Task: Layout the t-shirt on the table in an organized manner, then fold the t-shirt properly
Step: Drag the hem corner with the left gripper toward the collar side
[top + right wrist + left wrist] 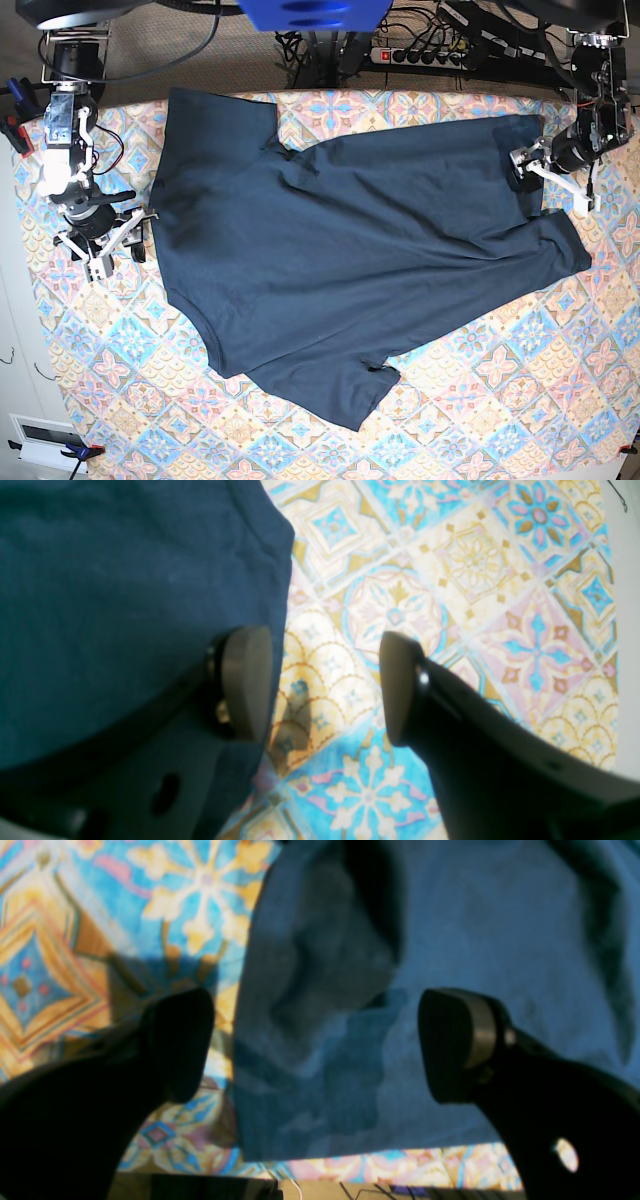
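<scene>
Layout step: t-shirt (330,260) lies spread but skewed across the table (520,390), my left gripper (315,1045) wide open and right gripper (325,685) part open, both empty, at opposite shirt edges; next I'd pinch those edges and pull square.

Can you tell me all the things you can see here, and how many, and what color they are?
t-shirt: one, dark navy-teal, spread open and a bit wrinkled across the middle of the table
table: one, covered in pink, light blue and cream tile-pattern cloth, under the shirt
power strip: one, white, behind the table's far edge among black cables
left gripper: one, black with pale parts, open, at the shirt's edge on the base view's right
right gripper: one, black with pale parts, open, at the shirt's edge on the base view's left
</scene>
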{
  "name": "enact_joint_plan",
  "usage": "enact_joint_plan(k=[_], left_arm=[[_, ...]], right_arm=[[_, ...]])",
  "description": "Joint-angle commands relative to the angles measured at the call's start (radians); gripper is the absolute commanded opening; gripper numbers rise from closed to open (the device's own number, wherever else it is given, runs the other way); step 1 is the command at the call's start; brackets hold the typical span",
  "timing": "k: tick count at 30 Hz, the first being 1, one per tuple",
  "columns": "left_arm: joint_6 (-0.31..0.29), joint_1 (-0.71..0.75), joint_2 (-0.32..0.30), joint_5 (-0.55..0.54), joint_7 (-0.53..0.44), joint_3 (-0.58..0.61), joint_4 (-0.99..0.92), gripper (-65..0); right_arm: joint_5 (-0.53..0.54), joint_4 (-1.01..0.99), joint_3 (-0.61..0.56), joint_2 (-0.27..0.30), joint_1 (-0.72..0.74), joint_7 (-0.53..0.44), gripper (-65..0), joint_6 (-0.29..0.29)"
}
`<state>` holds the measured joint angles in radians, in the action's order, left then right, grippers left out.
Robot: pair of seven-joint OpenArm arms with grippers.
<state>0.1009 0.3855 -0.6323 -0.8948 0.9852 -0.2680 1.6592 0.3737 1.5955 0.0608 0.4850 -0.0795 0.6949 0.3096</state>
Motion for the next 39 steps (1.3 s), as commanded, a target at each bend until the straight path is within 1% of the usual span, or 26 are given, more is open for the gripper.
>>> enact_joint_plan(k=[1, 5, 7, 9, 13, 14, 15, 16, 19, 20, 24, 25, 26, 29, 31, 32, 35, 36, 37, 39], left_arm=[[-0.005, 0.019, -0.024, -0.005, -0.010, -0.010, 0.031, 0.0], [-0.005, 0.135, -0.024, -0.005, 0.041, -0.012, 0.131, 0.0], [-0.005, 0.201, -0.024, 0.001, 0.048, -0.012, 0.184, 0.0], [-0.005, 0.246, -0.024, 0.003, 0.045, -0.012, 0.198, 0.0], [-0.005, 0.234, -0.024, 0.004, 0.039, -0.012, 0.152, 0.0], [-0.005, 0.206, -0.024, 0.004, 0.036, -0.010, 0.137, -2.8], [-0.005, 0.181, -0.024, 0.004, 0.033, -0.007, 0.120, -7.7], [-0.005, 0.154, -0.021, 0.004, 0.034, -0.006, 0.097, -15.3], [-0.005, 0.039, 0.016, 0.006, 0.036, -0.006, 0.046, -43.2], [-0.007, 0.010, 0.025, 0.006, 0.037, -0.006, 0.034, -49.1], [-0.005, -0.089, 0.071, 0.007, 0.044, -0.006, 0.022, -65.0], [-0.005, -0.104, 0.078, 0.007, 0.048, -0.006, 0.023, -65.0], [-0.005, -0.115, 0.079, 0.006, 0.073, -0.006, 0.026, -65.0], [-0.005, -0.132, 0.081, -0.005, 0.185, -0.010, 0.058, -65.0], [-0.005, -0.115, 0.076, -0.002, 0.222, -0.012, 0.106, -65.0], [-0.002, -0.095, 0.073, 0.003, 0.222, -0.023, 0.124, -65.0], [-0.002, -0.021, 0.056, 0.001, 0.228, -0.133, 0.169, -65.0], [-0.002, -0.003, 0.053, 0.001, 0.243, -0.159, 0.183, -65.0], [-0.002, 0.011, 0.050, 0.001, 0.268, -0.179, 0.197, -62.2], [-0.002, 0.050, 0.027, -0.004, 0.314, -0.231, 0.213, -54.4]], right_arm=[[0.009, 0.026, 0.009, 0.017, 0.019, -0.024, -32.1, 0.000], [0.009, 0.049, 0.009, 0.017, 0.016, -0.024, -32.1, 0.000], [0.009, 0.053, 0.009, 0.017, 0.016, -0.024, -32.1, 0.000], [0.009, 0.053, 0.009, 0.017, 0.016, -0.024, -32.1, 0.000], [0.009, 0.053, 0.009, 0.017, 0.016, -0.024, -32.1, 0.000], [0.009, 0.053, 0.009, 0.017, 0.016, -0.024, -32.1, 0.000], [0.009, 0.053, 0.009, 0.016, 0.016, -0.024, -32.1, 0.000], [0.009, 0.053, 0.009, 0.016, 0.016, -0.024, -32.1, 0.000], [0.009, 0.053, 0.009, 0.016, 0.016, -0.024, -32.1, 0.000], [0.009, 0.053, 0.009, 0.016, 0.016, -0.024, -32.1, 0.000], [0.009, 0.053, 0.009, 0.016, 0.014, -0.024, -32.1, 0.000], [0.009, 0.053, 0.009, 0.016, 0.007, -0.024, -32.1, 0.000], [0.009, 0.053, 0.009, 0.016, -0.006, -0.024, -32.1, 0.000], [0.009, 0.055, 0.011, 0.016, -0.032, -0.024, -32.1, 0.000], [0.009, 0.055, 0.011, 0.016, -0.032, -0.025, -32.1, 0.000], [0.009, 0.055, 0.011, 0.016, -0.032, -0.025, -32.1, 0.000], [0.009, 0.055, 0.011, 0.016, -0.032, -0.025, -32.1, 0.000], [0.009, 0.056, 0.011, 0.016, -0.032, -0.025, -32.1, 0.000], [0.009, 0.064, 0.011, 0.016, -0.032, -0.024, -32.1, 0.000], [0.009, 0.072, 0.011, 0.016, -0.032, -0.024, -32.0, 0.000]])
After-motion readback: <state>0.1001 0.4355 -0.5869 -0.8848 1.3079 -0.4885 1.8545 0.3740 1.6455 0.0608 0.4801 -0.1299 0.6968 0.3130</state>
